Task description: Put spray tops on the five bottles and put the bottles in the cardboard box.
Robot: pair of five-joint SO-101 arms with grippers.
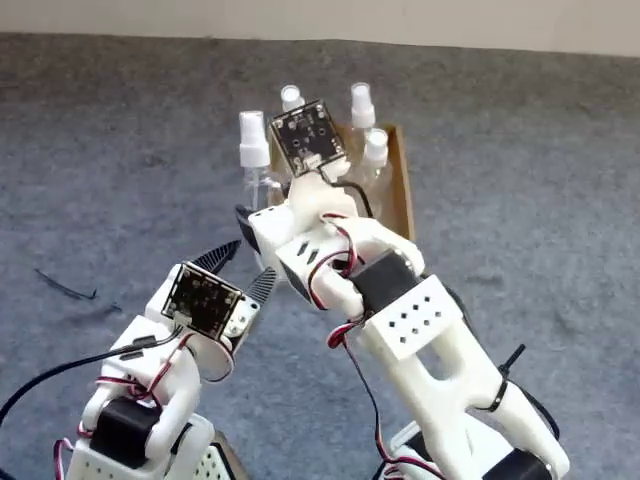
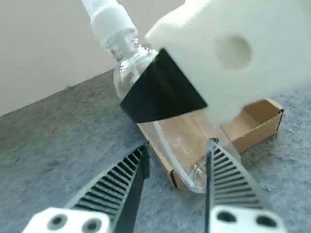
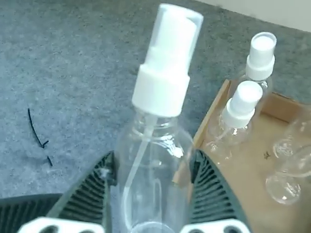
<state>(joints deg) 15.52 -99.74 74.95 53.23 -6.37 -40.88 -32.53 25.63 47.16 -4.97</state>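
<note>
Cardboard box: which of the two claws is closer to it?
Right. The right gripper holds a bottle beside the box; the open left gripper is farther away, the bottle between it and the box.

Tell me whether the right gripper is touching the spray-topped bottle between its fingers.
Touching. The right wrist view shows the right gripper shut on the bottle, with both fingers pressed against its clear sides and no gap.
</note>
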